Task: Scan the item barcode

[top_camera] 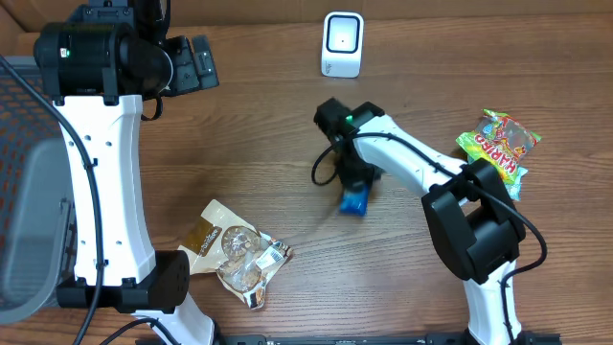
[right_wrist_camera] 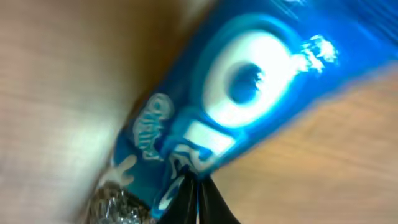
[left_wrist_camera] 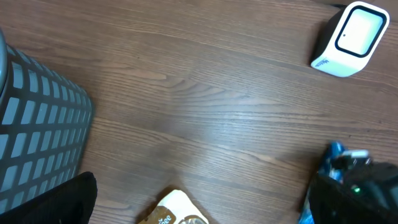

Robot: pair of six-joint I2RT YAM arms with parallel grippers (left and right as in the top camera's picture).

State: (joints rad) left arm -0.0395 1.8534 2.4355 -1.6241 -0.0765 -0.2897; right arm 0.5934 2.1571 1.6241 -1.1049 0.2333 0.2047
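1. Here, seen from overhead, the right tool points down onto the blue packet near the middle of the wooden bench. The white scanner stands apart at the far edge.
2. Only the right wrist view shows the grip: two dark fingertips meet at the packet's lower edge and pinch the wrapper. The print is too blurred to read, and no view shows a barcode.
3. The left wrist view shows the scanner's face, a pale panel ringed in black and tilted upward, with a grey mesh basket at its left.
4. The overhead view takes in a clear cookie bag at the near left and a bright candy bag at the right.
5. The right arm bends from its base at the near right, forearm reaching left to the packet.
6. The left arm rises from the near left edge; the left tool hangs high at the far left, jaws apart and empty, well away from the packet.
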